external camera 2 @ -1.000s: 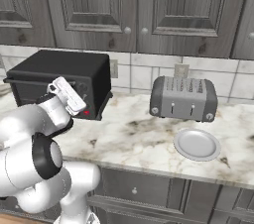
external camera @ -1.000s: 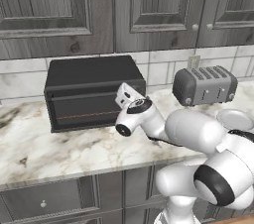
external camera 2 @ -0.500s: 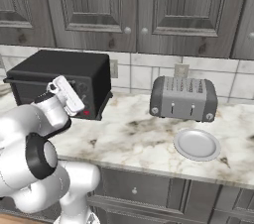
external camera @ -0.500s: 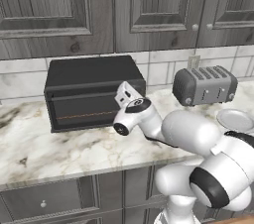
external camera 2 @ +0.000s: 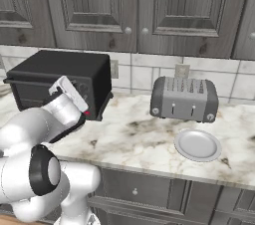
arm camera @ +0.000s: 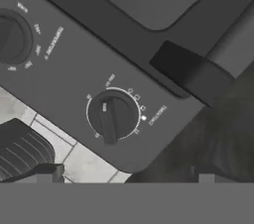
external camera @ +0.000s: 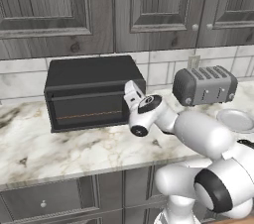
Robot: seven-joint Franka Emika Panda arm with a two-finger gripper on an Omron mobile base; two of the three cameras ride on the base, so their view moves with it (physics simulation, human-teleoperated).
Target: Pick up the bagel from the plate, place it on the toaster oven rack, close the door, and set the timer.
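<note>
The black toaster oven (external camera: 92, 77) stands at the back of the counter with its door (external camera: 87, 109) shut. A thin copper line of the toaster oven rack (external camera: 89, 115) shows through the glass. The bagel is hidden. The light-grey plate (external camera 2: 197, 144) lies bare in front of the silver toaster. My gripper (external camera: 131, 98) (external camera 2: 74, 97) is at the oven's right-hand control panel. In the hand view my gripper (arm camera: 126, 174) is open, its fingertips (arm camera: 42, 173) wide apart, with a round dial (arm camera: 111, 115) straight ahead and a second dial (arm camera: 12, 37) beyond it.
A silver four-slot toaster (external camera: 204, 85) (external camera 2: 184, 98) stands right of the oven by the tiled wall. Grey cabinet doors (external camera: 124, 5) hang overhead. Marble counter (external camera 2: 129, 137) lies between the oven and the plate. The door's bar handle (arm camera: 233, 44) runs beside the dials.
The hand has barely shifted in front of the oven's control panel. Oven, toaster and plate stand as before.
</note>
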